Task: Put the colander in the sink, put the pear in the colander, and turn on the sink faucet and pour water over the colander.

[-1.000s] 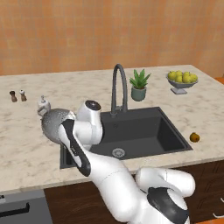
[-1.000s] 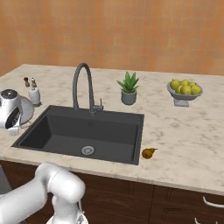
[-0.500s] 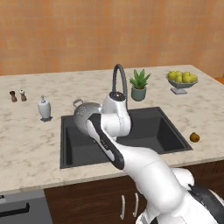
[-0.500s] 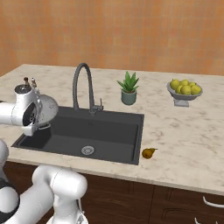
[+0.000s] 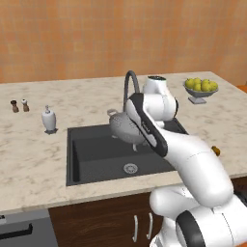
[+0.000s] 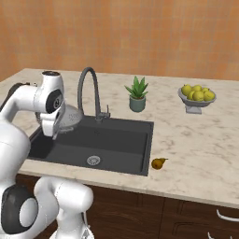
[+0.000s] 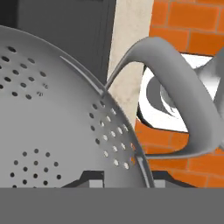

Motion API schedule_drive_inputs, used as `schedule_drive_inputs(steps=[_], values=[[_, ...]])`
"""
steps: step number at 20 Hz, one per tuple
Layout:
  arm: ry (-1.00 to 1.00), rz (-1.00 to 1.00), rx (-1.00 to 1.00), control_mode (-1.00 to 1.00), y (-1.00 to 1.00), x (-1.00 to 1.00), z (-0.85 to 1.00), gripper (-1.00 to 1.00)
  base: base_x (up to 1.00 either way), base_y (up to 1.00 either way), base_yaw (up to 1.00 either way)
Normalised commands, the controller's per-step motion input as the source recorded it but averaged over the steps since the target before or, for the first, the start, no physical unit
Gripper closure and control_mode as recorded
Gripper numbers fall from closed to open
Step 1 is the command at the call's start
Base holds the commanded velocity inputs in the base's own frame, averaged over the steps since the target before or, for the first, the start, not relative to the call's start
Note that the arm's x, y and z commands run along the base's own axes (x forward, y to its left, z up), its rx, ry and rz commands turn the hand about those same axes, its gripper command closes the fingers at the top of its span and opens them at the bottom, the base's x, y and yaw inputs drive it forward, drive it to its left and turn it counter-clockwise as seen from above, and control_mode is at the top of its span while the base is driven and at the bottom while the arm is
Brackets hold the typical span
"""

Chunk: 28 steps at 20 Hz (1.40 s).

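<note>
My gripper is shut on the rim of the colander, a silver-grey perforated bowl. It hangs tilted above the back part of the dark sink, close in front of the gooseneck sink faucet. In the hand view the colander curves away to the left, and one loop handle sticks out to the right. The right base view has the colander behind my hand, above the sink. The small yellow-orange pear lies on the counter just right of the sink's front corner. No water is running.
A grey pedestal bowl of yellow-green fruits stands at the back right, and a potted plant stands behind the sink. Left of the basin are a soap dispenser and two small shakers. The silver drain marks the sink's middle.
The arm has swung to the right with the colander, from the counter left of the sink to above the basin by the faucet. The pear has stayed put.
</note>
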Motion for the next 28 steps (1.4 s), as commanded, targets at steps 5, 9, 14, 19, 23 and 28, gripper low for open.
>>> schedule_drive_inputs(steps=[5,9,14,19,23,28], values=[[0.09,0.24,-0.02,-1.00,-0.83,-0.83,0.36,1.00,0.00,0.00,0.00],[0.13,0.05,-0.05,-1.00,-1.00,-0.20,0.18,1.00,0.00,0.00,0.00],[0.09,0.01,-0.07,-1.00,-1.00,0.05,0.11,1.00,0.00,0.00,0.00],[-0.03,0.19,-0.01,-1.00,-0.98,0.01,-0.07,1.00,0.00,0.00,0.00],[-0.01,0.32,0.00,-1.00,-0.62,0.06,-0.37,1.00,0.00,0.00,0.00],[-0.13,0.33,0.00,-1.00,-0.24,0.17,-0.50,1.00,0.00,0.00,0.00]])
